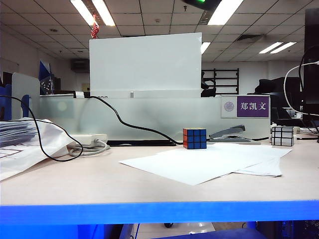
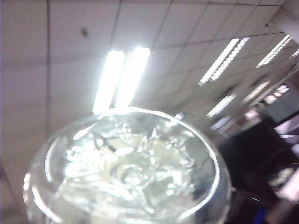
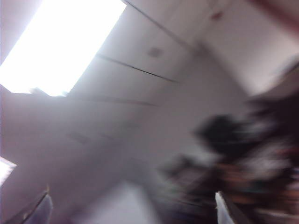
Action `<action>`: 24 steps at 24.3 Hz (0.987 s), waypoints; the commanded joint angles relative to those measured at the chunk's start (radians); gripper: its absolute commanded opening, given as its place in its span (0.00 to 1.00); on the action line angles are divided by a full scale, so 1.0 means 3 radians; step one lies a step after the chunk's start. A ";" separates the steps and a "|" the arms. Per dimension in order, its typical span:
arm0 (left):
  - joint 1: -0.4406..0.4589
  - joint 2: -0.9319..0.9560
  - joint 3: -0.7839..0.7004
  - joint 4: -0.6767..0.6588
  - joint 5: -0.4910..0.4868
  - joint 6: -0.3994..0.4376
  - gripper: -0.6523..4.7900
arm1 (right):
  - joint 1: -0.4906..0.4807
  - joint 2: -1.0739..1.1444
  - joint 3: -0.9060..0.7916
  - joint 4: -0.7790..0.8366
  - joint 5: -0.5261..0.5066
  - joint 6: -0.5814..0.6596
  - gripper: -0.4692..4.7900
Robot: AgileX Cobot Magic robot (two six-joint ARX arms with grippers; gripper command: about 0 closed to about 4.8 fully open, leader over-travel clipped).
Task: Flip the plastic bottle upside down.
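The plastic bottle (image 2: 128, 172) fills the lower part of the left wrist view. I see its clear moulded base end-on, with the ceiling lights behind it. It is raised in the air right in front of my left gripper, which holds it; the fingers are hidden behind it. In the blurred right wrist view, my right gripper (image 3: 133, 211) also faces the ceiling. It stands open, its two fingertips (image 3: 223, 210) far apart with nothing between them. Only a dark part of an arm shows at the top edge of the exterior view; the bottle doesn't show there.
On the table are a coloured Rubik's cube (image 1: 194, 138), a silver mirror cube (image 1: 282, 135), a stapler (image 1: 228, 133), loose white sheets (image 1: 199, 162), a power strip (image 1: 89, 140) with a black cable (image 1: 124, 122), and a paper stack (image 1: 25, 144). A white panel (image 1: 144, 62) stands behind.
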 commanded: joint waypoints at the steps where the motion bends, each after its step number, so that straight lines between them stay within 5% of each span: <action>1: 0.0009 0.0140 0.0125 -0.0765 0.0067 -0.0529 0.11 | -0.0416 -0.0032 0.0019 0.0072 -0.0721 -0.0324 0.40; 2: 0.0009 0.0257 0.0123 -0.0898 0.0278 -0.0674 0.11 | -0.0493 -0.0041 0.0020 0.0075 -0.0974 -0.0384 0.09; 3: 0.0009 0.0432 0.0123 -0.0996 0.0476 -0.0841 0.11 | -0.0591 -0.0060 0.0020 0.0075 -0.1434 -0.0448 0.07; 5: 0.0009 0.0783 0.0122 -0.0977 0.0617 -0.1011 0.11 | -0.0615 -0.0067 0.0017 0.0075 -0.1991 -0.0395 0.07; 12: 0.0066 0.1751 0.0126 -0.0607 0.0788 -0.0717 0.11 | -0.0566 -0.0130 -0.0037 0.0074 -0.2084 -0.0365 0.07; 19: 0.0061 0.2191 0.0126 -0.0387 0.0862 -0.0910 0.11 | -0.0963 -0.0140 -0.0038 0.0050 -0.2150 -0.0566 0.07; 24: 0.0057 0.2483 0.0154 0.0179 0.0838 -0.1415 0.11 | -0.1415 -0.0064 -0.0038 0.0065 -0.2149 -0.0702 0.07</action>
